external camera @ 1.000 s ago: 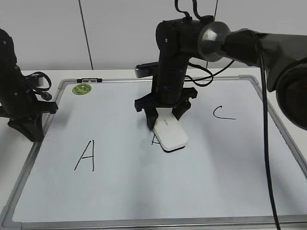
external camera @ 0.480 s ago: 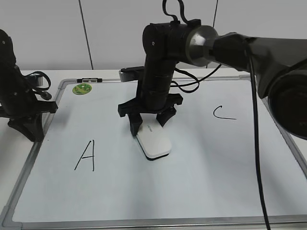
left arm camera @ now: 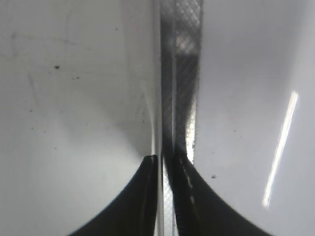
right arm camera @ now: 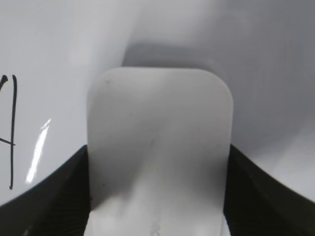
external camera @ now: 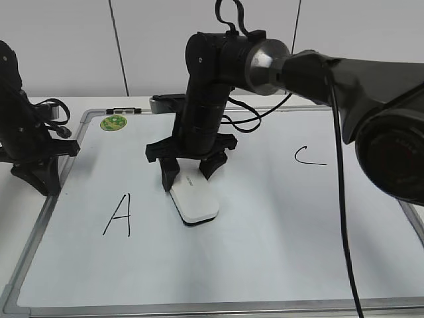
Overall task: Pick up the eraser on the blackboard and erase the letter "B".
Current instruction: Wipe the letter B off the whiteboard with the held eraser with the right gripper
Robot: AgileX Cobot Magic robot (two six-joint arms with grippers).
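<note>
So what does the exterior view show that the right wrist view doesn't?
Only the exterior view shows the whole whiteboard with its grey frame, the letter C, the round green magnet, and the left arm parked at the board's left edge. No "B" is visible. Only the right wrist view shows up close how the right end effector has a finger on each side of the eraser. Both show that eraser lying flat on the board, and the letter A, which the wrist view cuts off at its left edge.

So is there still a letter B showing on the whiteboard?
No, the whiteboard shows only the A and the C, with the eraser lying between them.
</note>
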